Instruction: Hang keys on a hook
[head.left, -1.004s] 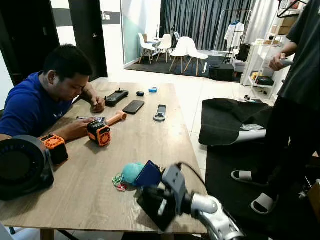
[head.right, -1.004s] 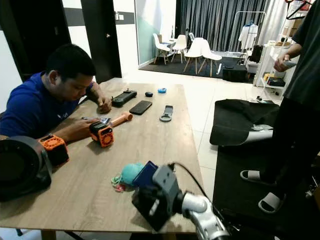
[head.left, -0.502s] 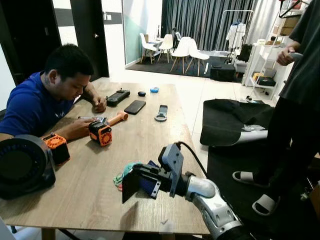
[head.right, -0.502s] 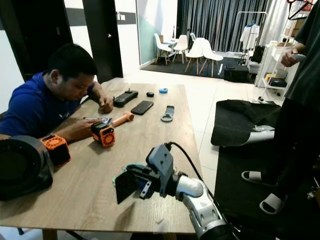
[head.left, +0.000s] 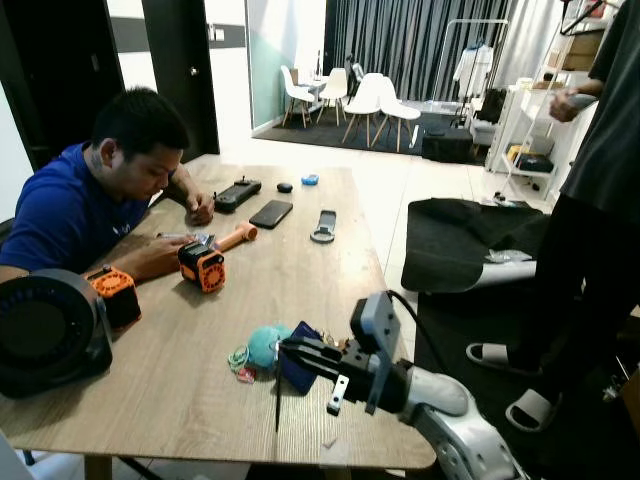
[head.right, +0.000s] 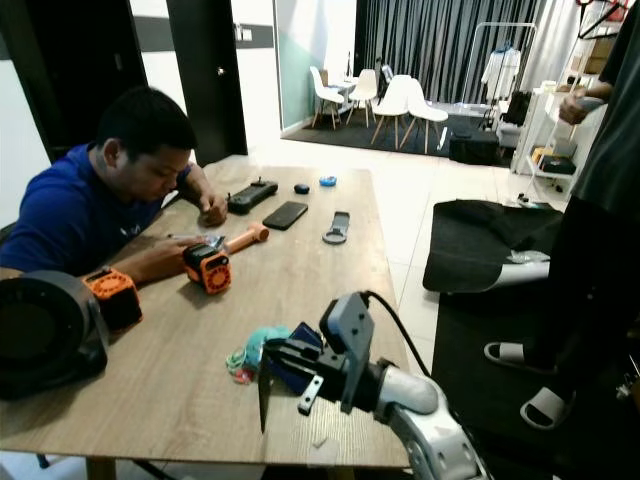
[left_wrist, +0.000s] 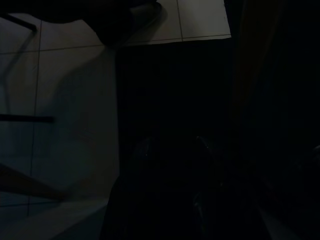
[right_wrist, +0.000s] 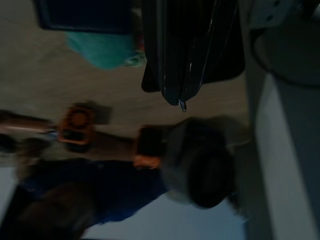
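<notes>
I am counting two people (head.left: 75, 205) and (head.left: 600, 180), two orange blocks (head.left: 200, 266) and (head.left: 112, 294), one phone (head.left: 267, 213), one black fan (head.left: 45, 335), one teal pom-pom (head.left: 265, 345), and four white chairs (head.left: 368, 100) standing far back.

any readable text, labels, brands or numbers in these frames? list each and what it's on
None legible.
Blue shirt of the seated person: small pale mark on the chest, too small to read.
Orange-and-black device on the table: no readable marking.
Black phone: screen dark, nothing shown.
Right end effector: no label visible.
Wrist views: too dark or blurred for any text.
</notes>
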